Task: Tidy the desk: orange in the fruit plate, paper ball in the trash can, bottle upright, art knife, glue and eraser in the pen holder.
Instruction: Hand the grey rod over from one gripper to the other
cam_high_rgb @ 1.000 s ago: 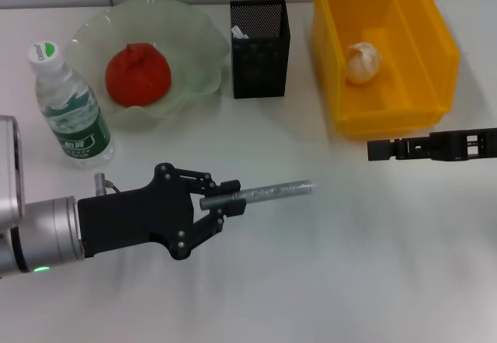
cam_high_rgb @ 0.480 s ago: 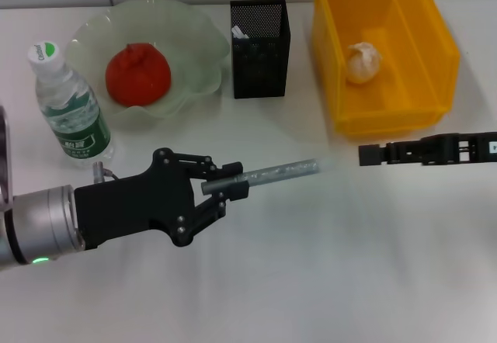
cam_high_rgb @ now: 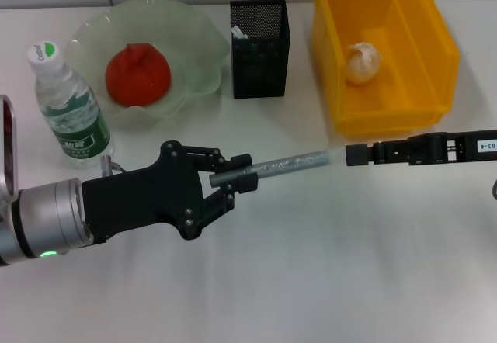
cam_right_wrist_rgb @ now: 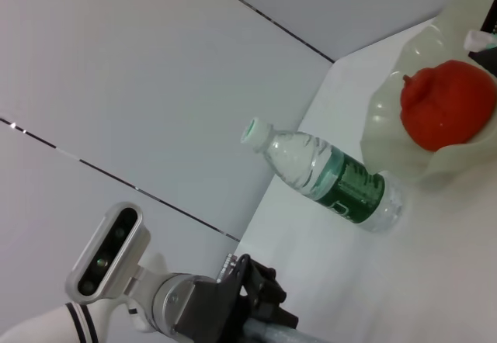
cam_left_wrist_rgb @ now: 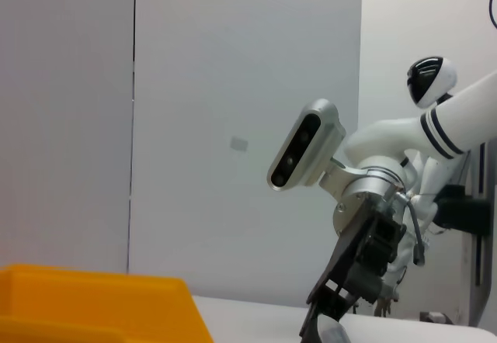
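Two arms mid-table: my left gripper (cam_high_rgb: 230,178) clenches the art knife (cam_high_rgb: 289,164), right gripper (cam_high_rgb: 356,154) at its tip, fingers unclear; handover, then pen holder (cam_high_rgb: 260,39).

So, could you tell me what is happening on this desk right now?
The left gripper holds a grey stick-shaped item level above the desk, its free end almost meeting the right gripper, which looks like a handover. The orange sits in the fruit plate, the paper ball lies in the trash can, the bottle stands upright, and the pen holder stands between plate and can.
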Available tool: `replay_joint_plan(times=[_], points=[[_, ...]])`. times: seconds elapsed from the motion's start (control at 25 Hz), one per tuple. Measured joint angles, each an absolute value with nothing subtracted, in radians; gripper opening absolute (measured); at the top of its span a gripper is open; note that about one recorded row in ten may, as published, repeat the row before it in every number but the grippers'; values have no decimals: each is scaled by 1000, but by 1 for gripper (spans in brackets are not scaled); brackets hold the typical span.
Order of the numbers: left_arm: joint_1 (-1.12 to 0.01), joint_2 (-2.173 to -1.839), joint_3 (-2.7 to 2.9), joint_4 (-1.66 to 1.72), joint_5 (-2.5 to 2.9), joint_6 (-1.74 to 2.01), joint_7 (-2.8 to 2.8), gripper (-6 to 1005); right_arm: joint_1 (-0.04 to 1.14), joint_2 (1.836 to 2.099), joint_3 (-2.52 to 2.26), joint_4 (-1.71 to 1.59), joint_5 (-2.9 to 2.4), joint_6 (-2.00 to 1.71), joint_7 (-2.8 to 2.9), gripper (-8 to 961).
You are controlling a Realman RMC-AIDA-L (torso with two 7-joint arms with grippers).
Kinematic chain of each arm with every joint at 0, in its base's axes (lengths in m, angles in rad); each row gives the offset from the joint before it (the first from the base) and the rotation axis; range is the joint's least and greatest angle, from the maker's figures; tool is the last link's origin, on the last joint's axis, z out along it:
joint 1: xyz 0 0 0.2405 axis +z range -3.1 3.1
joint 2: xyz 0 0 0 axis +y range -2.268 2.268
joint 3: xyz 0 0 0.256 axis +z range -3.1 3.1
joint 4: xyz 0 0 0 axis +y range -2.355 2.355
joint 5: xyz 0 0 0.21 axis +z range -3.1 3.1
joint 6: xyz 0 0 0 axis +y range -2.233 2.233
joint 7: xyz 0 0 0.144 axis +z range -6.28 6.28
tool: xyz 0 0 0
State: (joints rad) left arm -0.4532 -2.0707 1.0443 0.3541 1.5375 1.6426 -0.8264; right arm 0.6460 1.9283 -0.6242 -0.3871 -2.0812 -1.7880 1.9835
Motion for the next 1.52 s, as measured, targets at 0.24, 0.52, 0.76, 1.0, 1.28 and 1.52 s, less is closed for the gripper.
replay_joint_plan(times=[0.24, 0.52, 0.76, 1.0, 1.28, 1.52], points=[[-457, -2071, 1045, 351, 1534, 1649, -826, 218, 657, 1935, -620, -387, -2080, -1791, 1980, 601], [-458, -2071, 1043, 351, 1523, 1677, -826, 222, 678, 1947, -622, -387, -2067, -1809, 1971, 601], [-460, -2072, 1044, 351, 1512, 1689, -820, 225, 686, 1957, -622, -387, -2062, -1827, 1962, 600], [-458, -2072, 1044, 351, 1505, 1706, -818, 228, 694, 1961, -624, -387, -2051, -1849, 1953, 600], [-452, -2072, 1043, 351, 1504, 1734, -817, 231, 693, 1965, -622, -387, -2039, -1881, 1942, 601], [-449, -2069, 1043, 351, 1501, 1736, -812, 234, 691, 1969, -627, -387, -2039, -1883, 1942, 602]])
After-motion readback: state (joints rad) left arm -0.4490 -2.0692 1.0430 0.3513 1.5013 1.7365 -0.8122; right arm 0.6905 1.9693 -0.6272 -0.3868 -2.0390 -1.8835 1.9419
